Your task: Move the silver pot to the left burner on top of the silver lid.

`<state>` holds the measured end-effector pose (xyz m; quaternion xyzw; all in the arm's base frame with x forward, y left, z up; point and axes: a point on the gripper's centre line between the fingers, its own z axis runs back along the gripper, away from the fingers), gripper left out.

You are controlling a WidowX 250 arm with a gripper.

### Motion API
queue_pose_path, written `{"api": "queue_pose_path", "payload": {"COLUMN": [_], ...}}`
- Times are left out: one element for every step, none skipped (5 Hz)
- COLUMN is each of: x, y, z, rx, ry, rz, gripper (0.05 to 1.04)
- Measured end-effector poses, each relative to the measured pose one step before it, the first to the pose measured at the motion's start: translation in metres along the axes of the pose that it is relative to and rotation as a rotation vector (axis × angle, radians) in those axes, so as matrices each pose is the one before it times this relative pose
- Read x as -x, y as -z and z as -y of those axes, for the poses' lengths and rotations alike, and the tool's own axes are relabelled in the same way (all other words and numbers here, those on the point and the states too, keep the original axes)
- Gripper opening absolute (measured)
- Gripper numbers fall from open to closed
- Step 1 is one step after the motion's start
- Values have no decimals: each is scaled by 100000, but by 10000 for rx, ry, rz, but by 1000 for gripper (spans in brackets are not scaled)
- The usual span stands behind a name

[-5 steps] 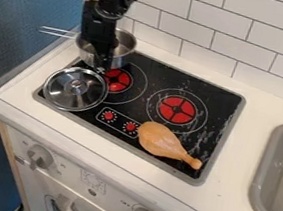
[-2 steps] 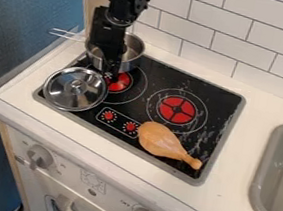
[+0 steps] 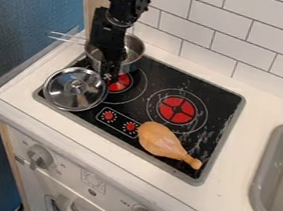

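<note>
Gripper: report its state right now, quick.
Gripper: down at the near side of the silver pot; open, closed or holding it, cannot be told.

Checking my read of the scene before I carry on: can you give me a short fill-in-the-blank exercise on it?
From the camera, the gripper hangs ____ the pot, partly hiding it.
The lid lies with its knob facing ____.
Of the two burners, the toy drumstick lies nearer the ____ one, as seen here.

Missing words: in front of; up; right.
</note>
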<state>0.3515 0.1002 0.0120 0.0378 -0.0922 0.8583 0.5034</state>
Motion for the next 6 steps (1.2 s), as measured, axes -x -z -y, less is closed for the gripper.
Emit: {"api": "queue_pose_path", "payload": {"x": [480, 97, 173, -163, -27, 656], "y": [-179, -80, -1452, -2808, -2321, -280], "z": [-76, -251, 491, 490, -300, -337], "rx": [27, -124, -118, 581, 560, 58], "ry": [118, 209, 370, 229, 255, 591], "rz": [-93, 99, 547, -339, -53, 493], "gripper": [869, 1009, 1007, 1000, 1001, 1001]}}
